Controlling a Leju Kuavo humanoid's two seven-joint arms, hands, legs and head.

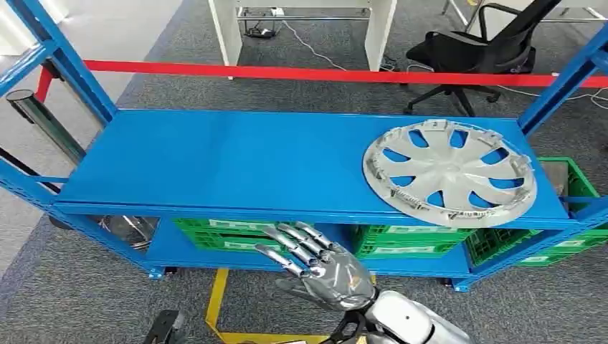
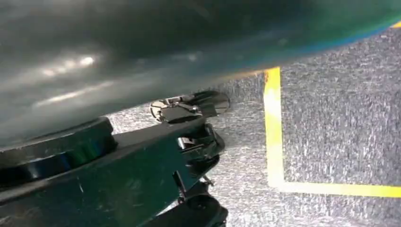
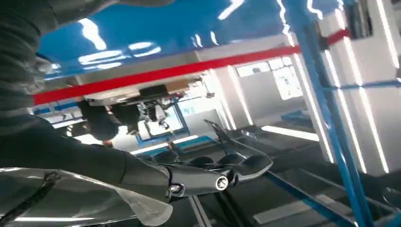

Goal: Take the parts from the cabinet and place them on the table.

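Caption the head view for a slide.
Robot's open right hand reaches toward blue metal shelf holding a silver plastic hubcap.

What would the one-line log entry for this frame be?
right hand: open, raised before shelf edge | hubcap: flat on blue shelf, untouched | left hand: state unclear

Grey carpet (image 1: 86,287) covers the floor, marked with yellow tape lines (image 1: 215,301). A red barrier band (image 1: 287,72) stretches across behind the blue metal shelving. Beyond it stand a white desk frame (image 1: 301,29) with cables trailing beneath, and a black swivel office chair (image 1: 473,50). A shiny metal stanchion post (image 1: 43,118) leans at the left.
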